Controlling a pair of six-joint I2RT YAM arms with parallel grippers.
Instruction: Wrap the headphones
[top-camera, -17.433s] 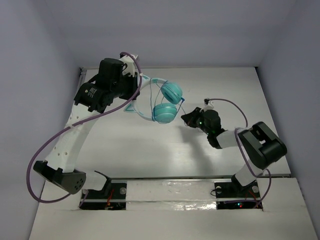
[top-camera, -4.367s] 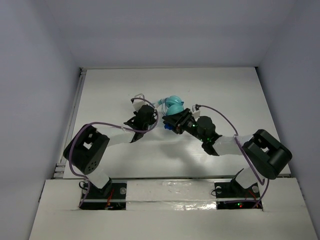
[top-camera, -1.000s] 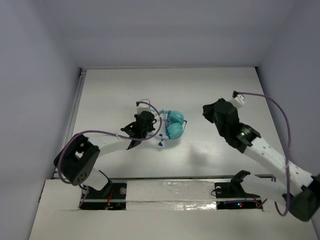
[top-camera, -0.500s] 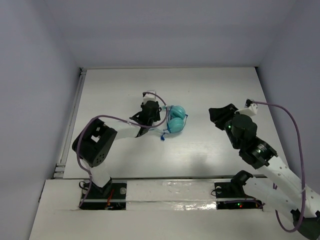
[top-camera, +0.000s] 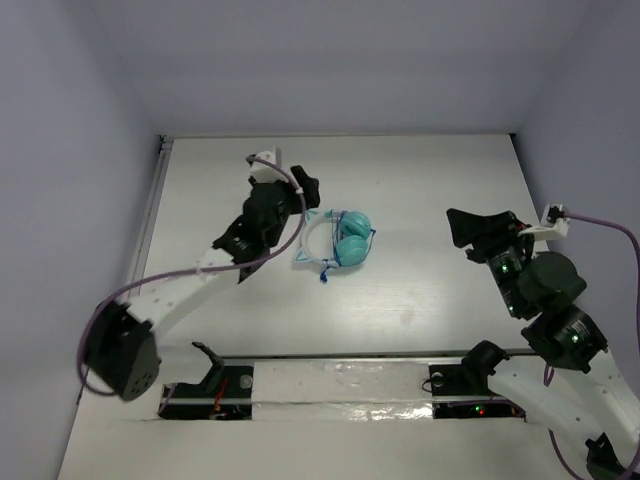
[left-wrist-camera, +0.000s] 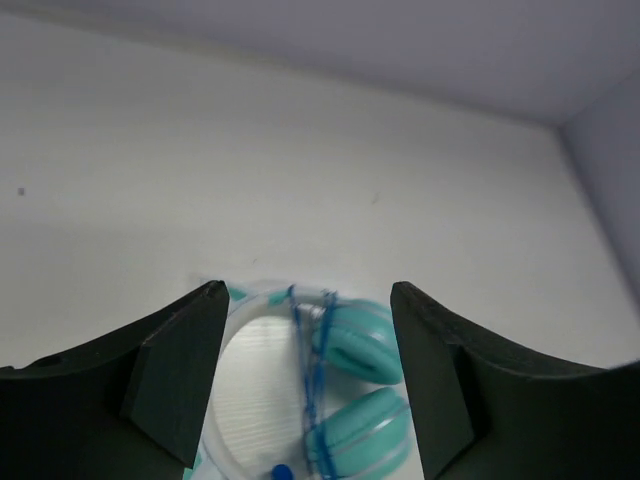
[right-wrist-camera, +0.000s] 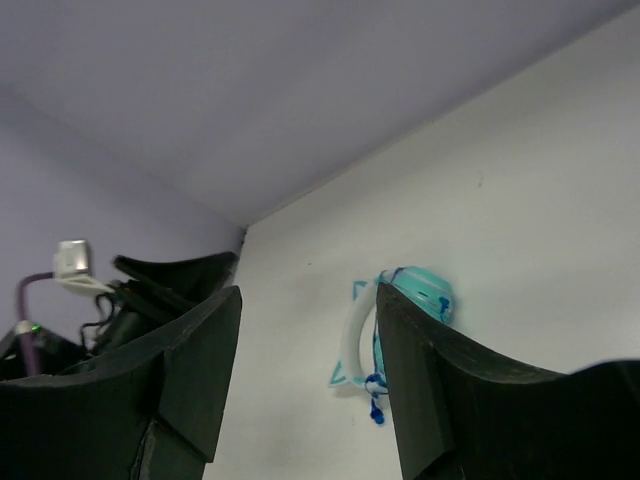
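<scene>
The headphones lie flat on the white table, teal ear cups side by side, with the pale headband curving to their left. A thin blue cord runs wound across band and cups; its plug rests at the near side. My left gripper hovers just behind and left of them, open, touching nothing. In the left wrist view the headphones show between the spread fingers. My right gripper stands open far to their right. The right wrist view shows the headphones in the distance.
A purple cable loops over the left wrist and another trails from the right wrist. The table's raised left rail and the back wall bound the surface. The left arm shows in the right wrist view.
Both grippers have opened and let go. The left one came down and drew back from the headphones; the right arm swung away to the right. The headphones stay on the table.
</scene>
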